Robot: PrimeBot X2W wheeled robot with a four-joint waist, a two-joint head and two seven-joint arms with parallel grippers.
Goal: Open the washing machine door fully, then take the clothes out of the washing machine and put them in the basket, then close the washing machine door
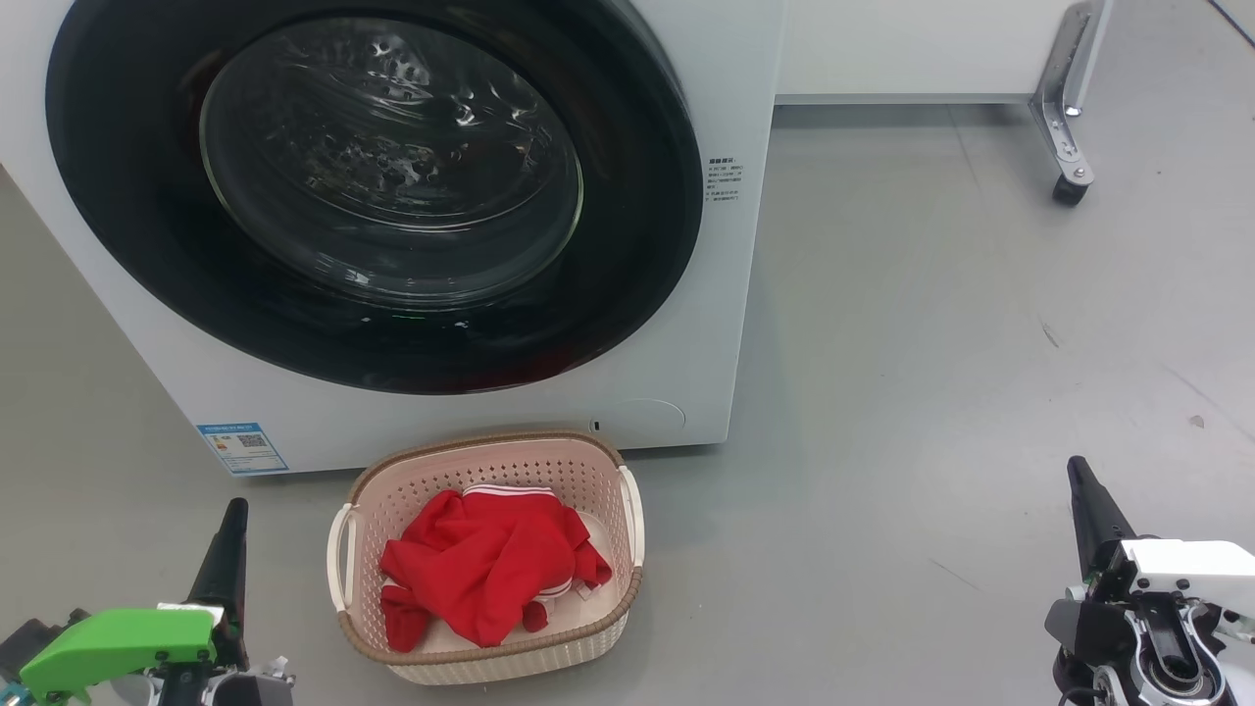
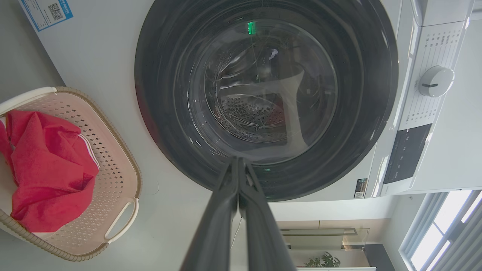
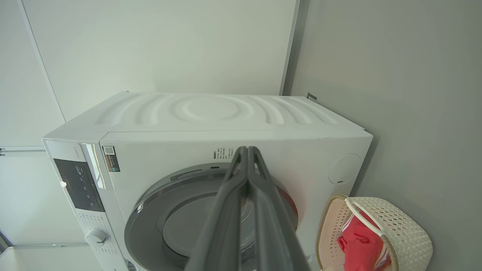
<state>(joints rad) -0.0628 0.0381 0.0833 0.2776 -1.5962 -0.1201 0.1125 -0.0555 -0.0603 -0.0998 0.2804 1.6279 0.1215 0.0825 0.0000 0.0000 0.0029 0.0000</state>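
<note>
— What's done so far?
— The clothes (image 1: 490, 569) lie in the basket (image 1: 588, 459), just in front of the washing machine (image 1: 721, 324). The washing machine door (image 1: 373, 196) looks shut flush against it.
— And the arms?
— The left end effector (image 1: 232, 525) and the right end effector (image 1: 1083, 485) are both clenched and empty, well apart from the washing machine. I judge nothing is left to do.

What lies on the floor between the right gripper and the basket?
Nothing. In the head view, the stretch of grey floor between the right gripper and the basket is bare, apart from a few faint scuff marks.
</note>
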